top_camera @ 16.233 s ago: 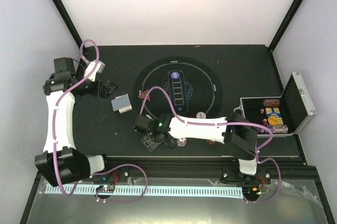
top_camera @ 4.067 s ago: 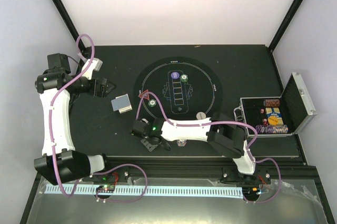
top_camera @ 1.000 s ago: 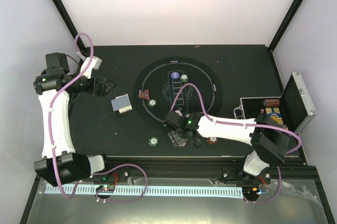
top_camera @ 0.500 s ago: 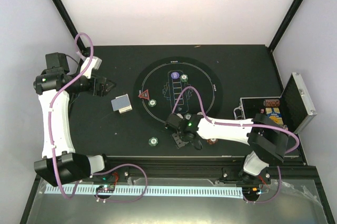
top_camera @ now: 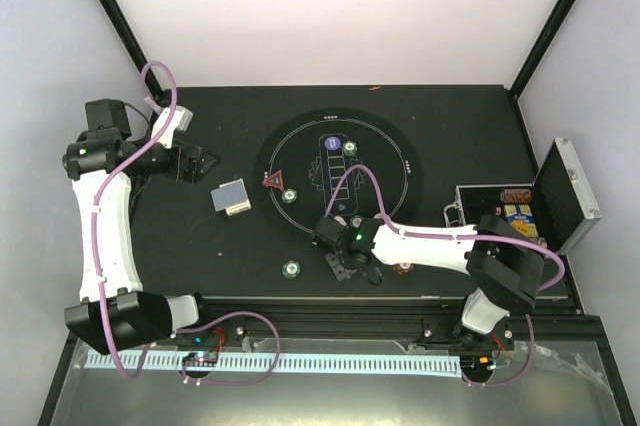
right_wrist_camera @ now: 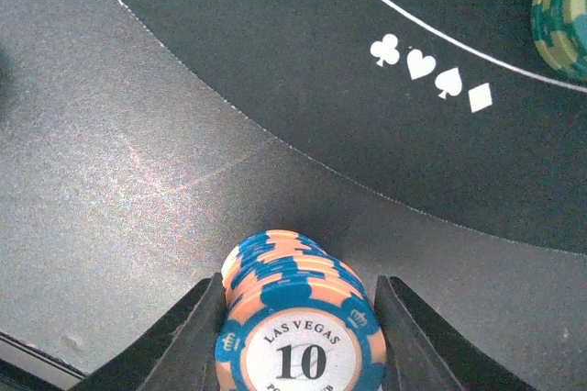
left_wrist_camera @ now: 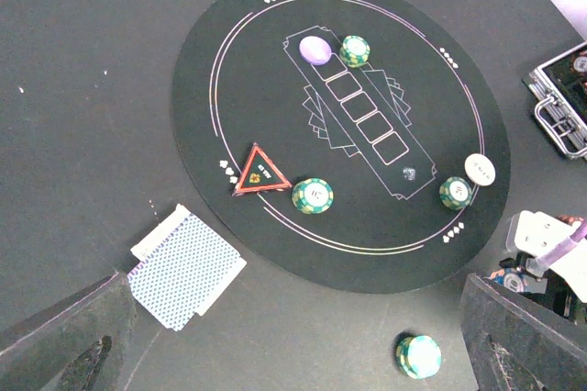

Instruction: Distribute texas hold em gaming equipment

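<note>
Orange stack (right_wrist_camera: pixel 295 331): off mat (right_wrist_camera: pixel 275 24) edge, pinched by right gripper (right_wrist_camera: pixel 301 297), narrowed since before.
Left gripper (top_camera: pixel 203 162): wide, left of mat.
Green chip (right_wrist_camera: pixel 564 15): on mat.

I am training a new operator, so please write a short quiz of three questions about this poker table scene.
1. True or false: the red triangle lies off the round mat.
2. What stands between the right jaws? A) orange-blue chips marked 10; B) a pen; C) nothing.
3. How many green chip piles lie on the mat?
Key: 1 false; 2 A; 3 three.
</note>
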